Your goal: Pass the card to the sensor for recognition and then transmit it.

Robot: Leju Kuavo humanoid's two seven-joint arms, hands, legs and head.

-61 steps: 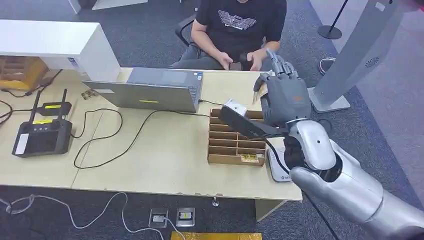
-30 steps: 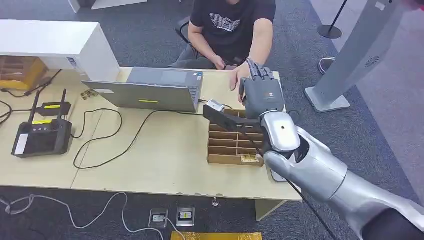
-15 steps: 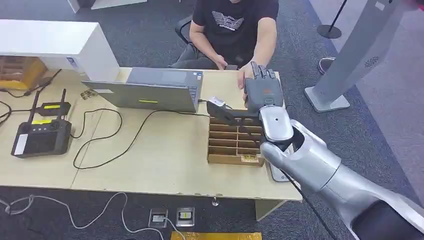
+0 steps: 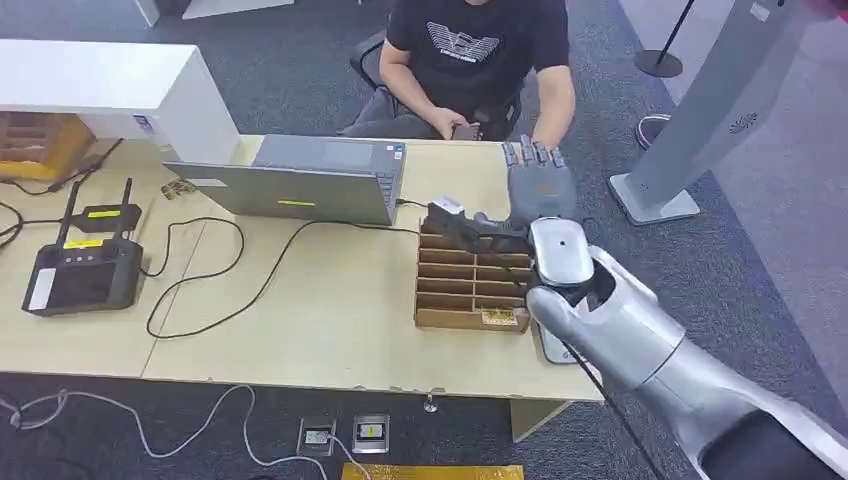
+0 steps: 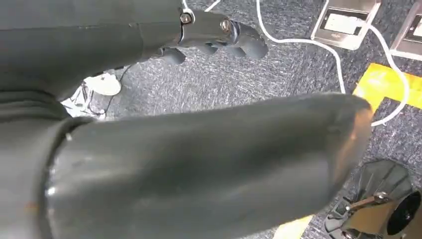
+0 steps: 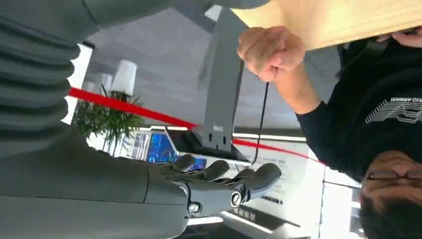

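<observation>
**My right robot hand is reaching open toward the seated person**

I am stretching my right robot hand (image 4: 538,190) out over the far edge of the surface (image 4: 340,300), above the far right corner of the wooden organiser (image 4: 470,285). Its fingers (image 6: 259,177) are lying straight and slightly apart, gripping nothing. Beyond them the person (image 4: 480,50) is sitting at the far edge, one fist (image 6: 271,50) closed. I cannot tell where the card is, nor whether that fist is enclosing it. The white sensor (image 4: 548,340) is sitting near the right edge, just beside the organiser and largely under my forearm. A laptop (image 4: 300,180) is standing open toward the far edge, left of the organiser. My left robot hand (image 5: 164,30) is hanging over the carpeted floor (image 5: 278,74) near a floor socket (image 5: 343,22), loosely open and carrying nothing.
</observation>
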